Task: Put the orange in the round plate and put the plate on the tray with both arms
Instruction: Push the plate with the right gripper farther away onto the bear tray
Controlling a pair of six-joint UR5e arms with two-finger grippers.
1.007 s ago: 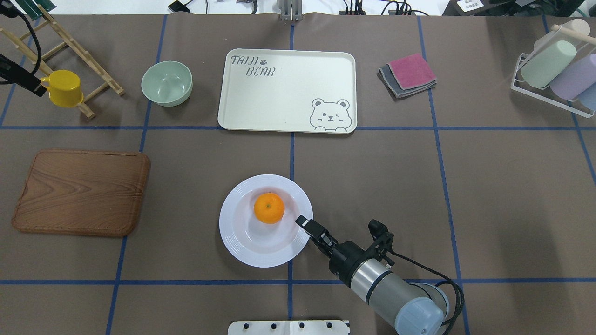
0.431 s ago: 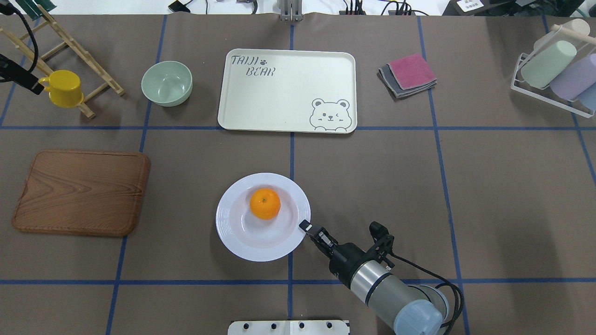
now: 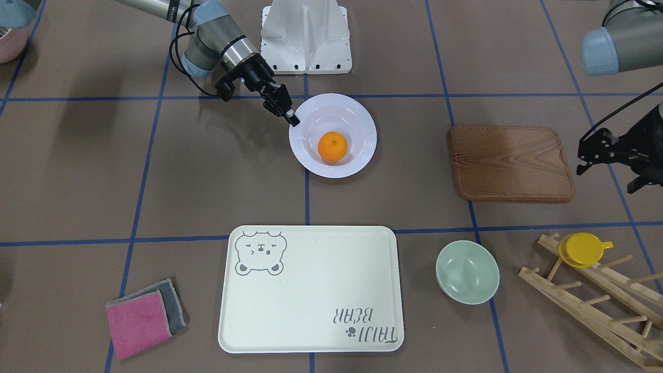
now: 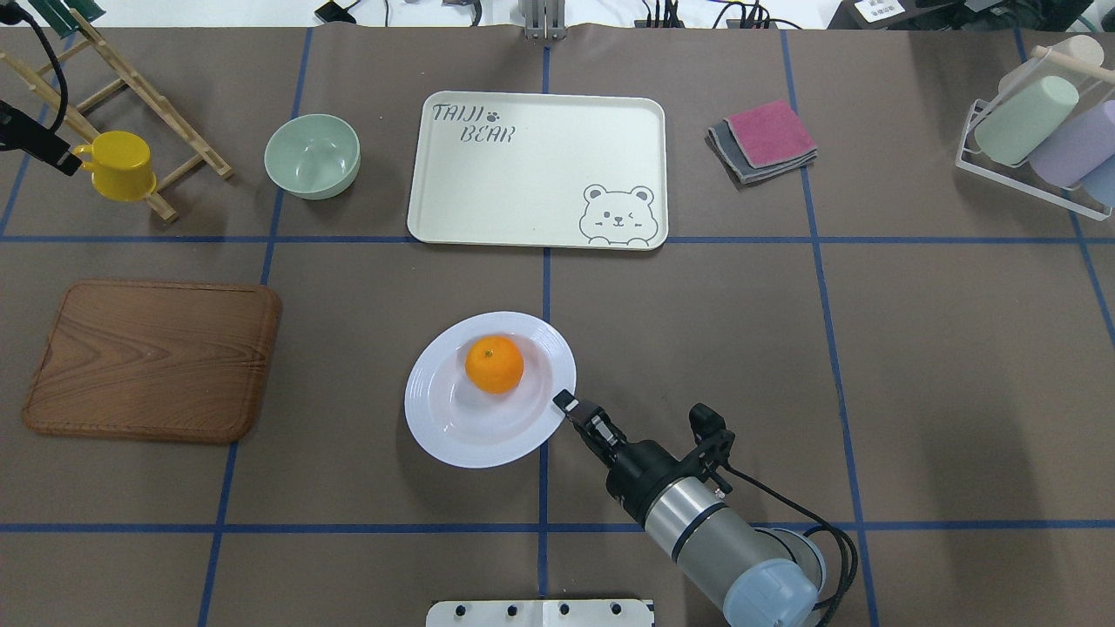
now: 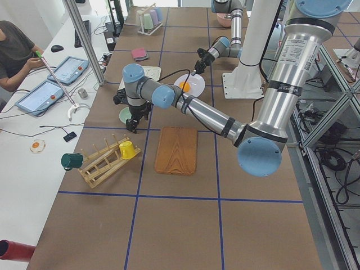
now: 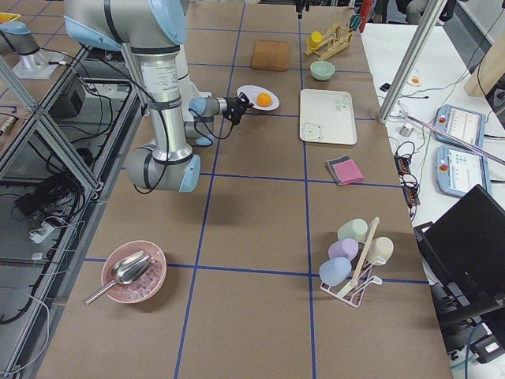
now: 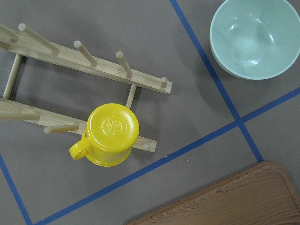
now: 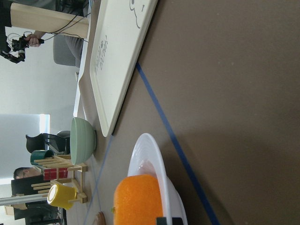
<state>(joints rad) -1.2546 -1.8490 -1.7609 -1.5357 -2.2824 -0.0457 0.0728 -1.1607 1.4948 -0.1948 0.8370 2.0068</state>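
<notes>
The orange (image 4: 494,364) lies inside the white round plate (image 4: 470,428), also seen from the front (image 3: 332,146). My right gripper (image 4: 564,402) is shut on the plate's near right rim (image 3: 357,111). The plate sits slightly tilted and casts a shadow on the table beneath it. The cream tray (image 4: 523,174) lies farther back, apart from the plate, with nothing on it. My left gripper (image 4: 35,144) hangs at the far left beside the yellow cup (image 4: 122,165); its fingers are too unclear to judge.
A mint-green bowl (image 4: 313,155) stands left of the tray, and a wooden board (image 4: 152,357) lies left of the plate. A wooden rack (image 4: 131,87) carries the yellow cup. Folded cloths (image 4: 765,139) lie right of the tray, and a cup holder (image 4: 1037,131) stands at far right.
The right gripper has carried the plate a little toward the tray, and the orange has moved along with it. The left gripper has barely moved.
</notes>
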